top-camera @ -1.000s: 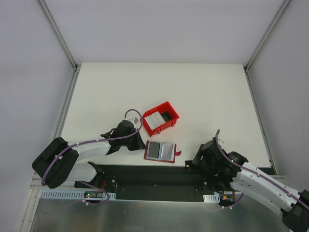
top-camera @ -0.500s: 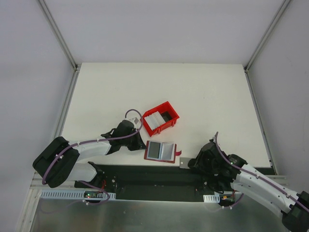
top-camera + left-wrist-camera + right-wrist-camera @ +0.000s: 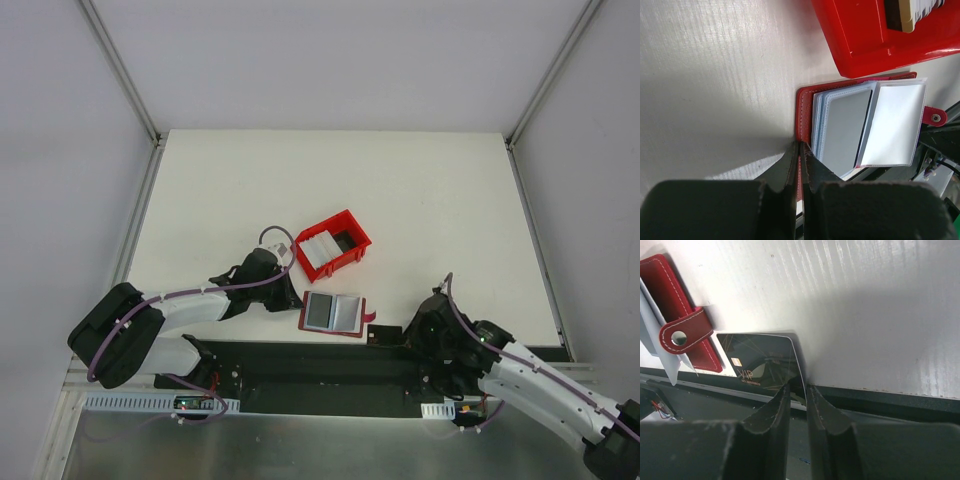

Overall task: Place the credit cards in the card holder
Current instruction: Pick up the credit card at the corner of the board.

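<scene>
Now, starting at the near edge of the table (image 3: 400,190): your right gripper (image 3: 796,385) is pinching the dark card (image 3: 762,362) by one corner. It has been carrying the card leftward over the last second, so the card is now lying flat at the table's lip, just beside the card holder's closing tab (image 3: 685,332). A second ago the gripper was sitting only slightly farther to the right. I'd judge that as the approach nearly done; the insertion itself is not yet started.

Just beyond, the card holder (image 3: 333,314) is lying open and flat, its pale pockets facing up. The left pocket is showing a grey face and the right one a whitish face, but I cannot tell whether either is a card already seated. Your left gripper (image 3: 801,150) is pressing together on the holder's red left edge — it has not moved, so it seems to be steadying the holder for you.

Farther back, the red bin (image 3: 333,243) is holding the remaining whitish cards (image 3: 318,247), stacked toward its left end, so more trips are waiting.
</scene>
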`<state>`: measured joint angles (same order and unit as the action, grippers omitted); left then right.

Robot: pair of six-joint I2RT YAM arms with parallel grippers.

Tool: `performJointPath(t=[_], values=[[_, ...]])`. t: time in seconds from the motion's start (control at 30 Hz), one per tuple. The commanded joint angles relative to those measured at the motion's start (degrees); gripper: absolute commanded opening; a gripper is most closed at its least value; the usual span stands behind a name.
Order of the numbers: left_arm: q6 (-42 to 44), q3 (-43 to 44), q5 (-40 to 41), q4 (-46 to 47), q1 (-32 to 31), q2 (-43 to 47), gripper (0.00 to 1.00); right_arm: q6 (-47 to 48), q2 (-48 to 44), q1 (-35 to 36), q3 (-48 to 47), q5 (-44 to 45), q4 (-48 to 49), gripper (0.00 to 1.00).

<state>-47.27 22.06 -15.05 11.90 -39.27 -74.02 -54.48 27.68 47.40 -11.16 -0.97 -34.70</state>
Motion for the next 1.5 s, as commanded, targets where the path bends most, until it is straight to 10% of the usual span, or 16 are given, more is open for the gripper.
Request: performJointPath(t=[0.0,0.77,1.2,1.47], values=[[0.42,0.61,-0.51,0.49,0.24,-0.16,0.00,3.06,-3.24,-0.38,-2.46,7.21,-3.89,0.03],[2.18,2.37,2.30,-3.98,0.24,2.91,0.00,17.64,-0.79,-0.38,-23.19,16.18,-5.82,0.00],[10.95,6.23,7.50,-15.68,0.51,23.73,0.59,26.78,10.01,-0.90,-29.35,-1.63,7.89,0.00],[26.16,19.14,-21.04,-13.75,3.14,17.08,0.70,41.89,18.80,-5.90,-34.45,-31.41,12.02,0.00]])
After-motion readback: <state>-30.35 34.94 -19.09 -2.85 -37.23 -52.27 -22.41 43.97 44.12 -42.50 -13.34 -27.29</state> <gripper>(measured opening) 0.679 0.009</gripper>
